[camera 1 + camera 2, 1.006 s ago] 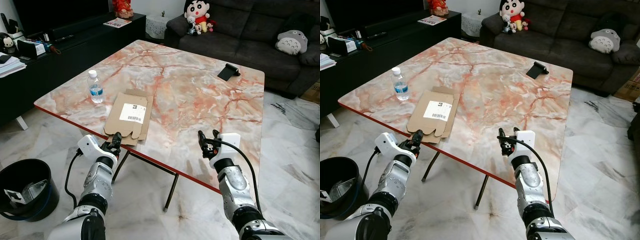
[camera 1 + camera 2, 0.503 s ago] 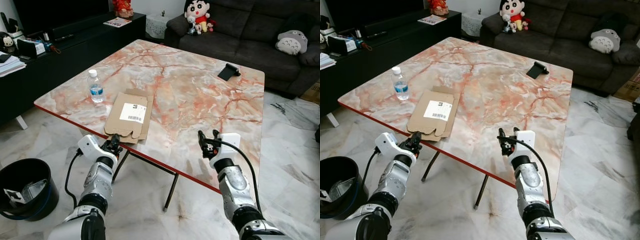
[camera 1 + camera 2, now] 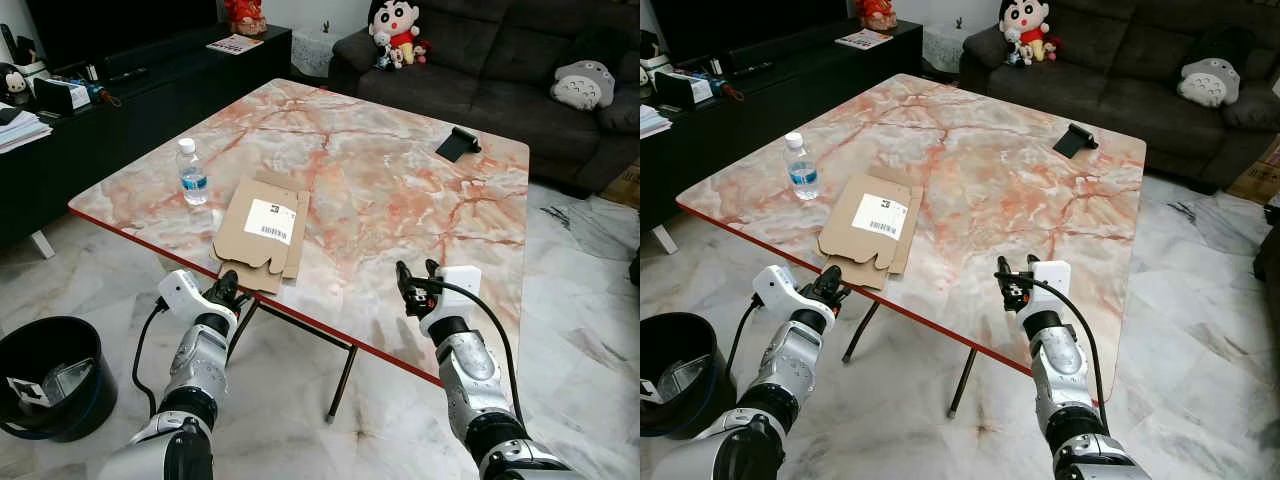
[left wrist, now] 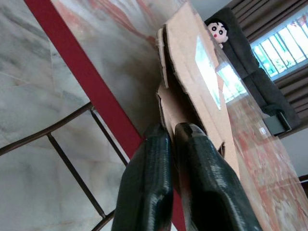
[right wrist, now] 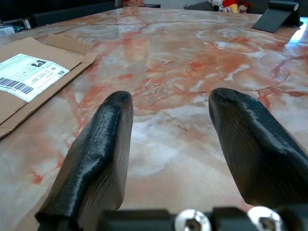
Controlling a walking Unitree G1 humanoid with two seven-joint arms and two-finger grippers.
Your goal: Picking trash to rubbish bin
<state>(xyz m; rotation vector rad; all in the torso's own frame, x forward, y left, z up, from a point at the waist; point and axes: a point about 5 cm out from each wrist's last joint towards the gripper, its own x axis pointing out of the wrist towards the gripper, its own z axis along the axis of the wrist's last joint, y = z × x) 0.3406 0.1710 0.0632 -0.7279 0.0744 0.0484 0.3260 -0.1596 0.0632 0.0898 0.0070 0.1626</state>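
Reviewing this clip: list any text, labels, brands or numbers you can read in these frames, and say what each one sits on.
White shipping label on the flattened cardboard box: barcode and print, too small to read.
Same label in the right wrist view: barcode and a bold logo mark, text blurred.
Water bottle: blue label, unreadable.
Magazine on the black cabinet: cover print too small to read.
No text can be read with confidence.

cardboard box (image 3: 262, 231): 1 | water bottle (image 3: 191, 173): 1 | rubbish bin (image 3: 48, 377): 1 | plush toys (image 3: 393, 27): several

Marble table (image 3: 380, 190): flattened cardboard box (image 3: 262, 231) overhanging near edge, water bottle (image 3: 190, 173), black stand (image 3: 457, 142).
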